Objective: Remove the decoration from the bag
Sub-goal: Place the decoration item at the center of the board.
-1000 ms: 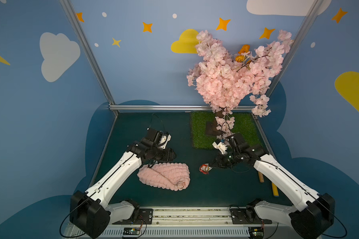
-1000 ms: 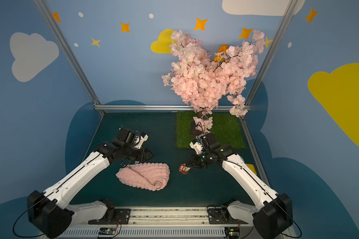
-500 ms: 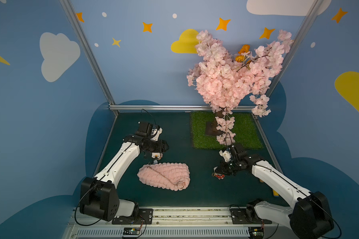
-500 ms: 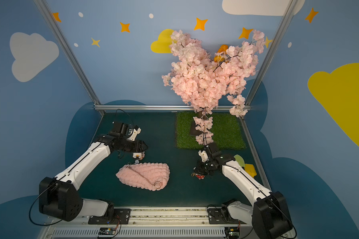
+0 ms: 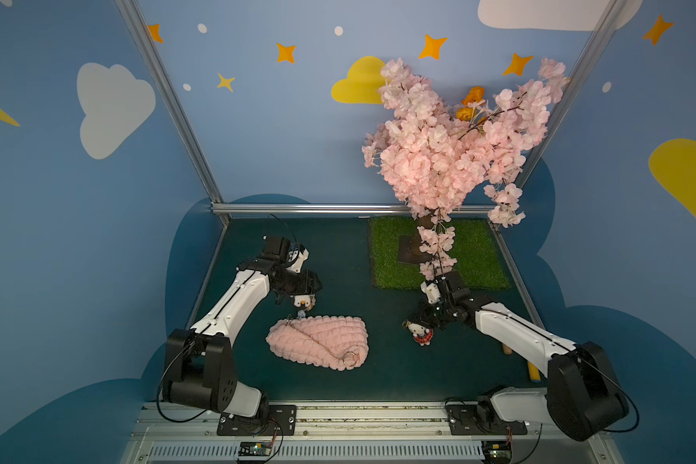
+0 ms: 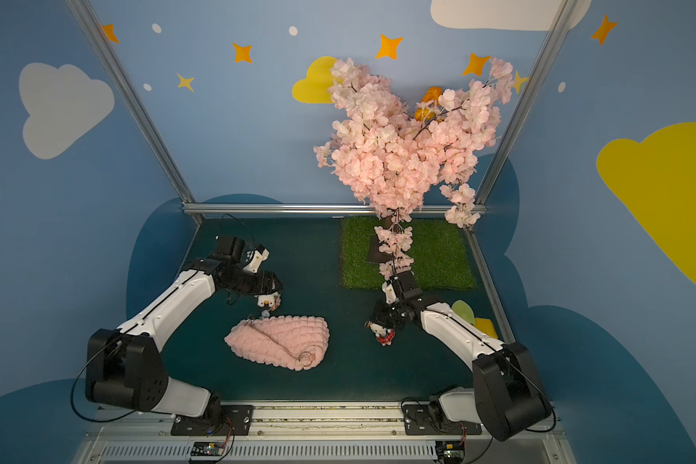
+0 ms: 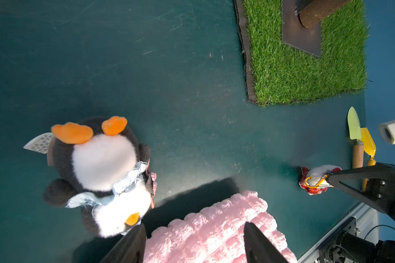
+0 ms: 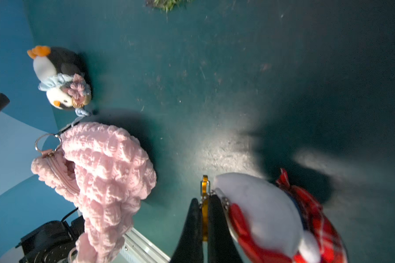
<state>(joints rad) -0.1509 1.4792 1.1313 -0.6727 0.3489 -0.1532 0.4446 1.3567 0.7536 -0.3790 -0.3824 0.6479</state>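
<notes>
The bag (image 5: pixel 318 341) lay flat on the tabletop (image 5: pixel 378 373). The left arm bent forward, and the left hand (image 7: pixel 194 225) pointed down with its fingers wide apart, just above the penguin plush (image 7: pixel 100 173) at the bag's corner. The right arm reached low; the right hand (image 8: pixel 204 199) pinched the gold clip (image 8: pixel 205 182) of a white plush charm (image 8: pixel 255 205), apart from the bag.

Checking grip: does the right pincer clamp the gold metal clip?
Yes, the right pincer is shut on the gold metal clip.
</notes>
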